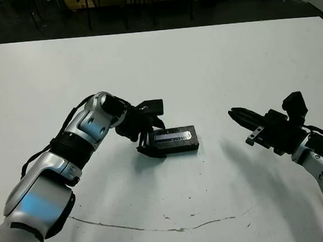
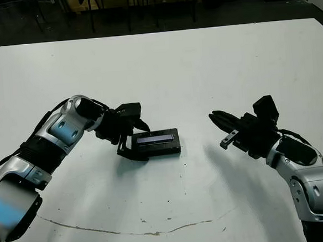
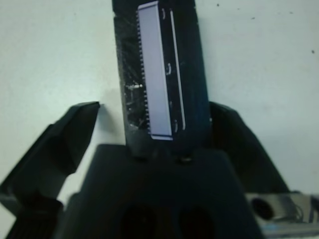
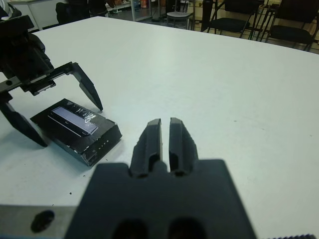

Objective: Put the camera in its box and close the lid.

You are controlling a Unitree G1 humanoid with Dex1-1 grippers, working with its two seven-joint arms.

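The lid (image 1: 175,135) is seen seated on the box (image 4: 94,144) at mid-table; the camera is not visible, presumably inside. The left gripper (image 1: 146,134) is spread wide, straddling one end, gripping nothing. The right gripper (image 4: 165,142) is pinched together, empty, well apart. Closure is judged essentially complete.

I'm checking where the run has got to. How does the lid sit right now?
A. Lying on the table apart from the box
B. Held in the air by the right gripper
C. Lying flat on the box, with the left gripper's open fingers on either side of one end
C: the striped lid lies flat on the box, with the open left gripper straddling its end, while the right gripper is shut and apart from it.
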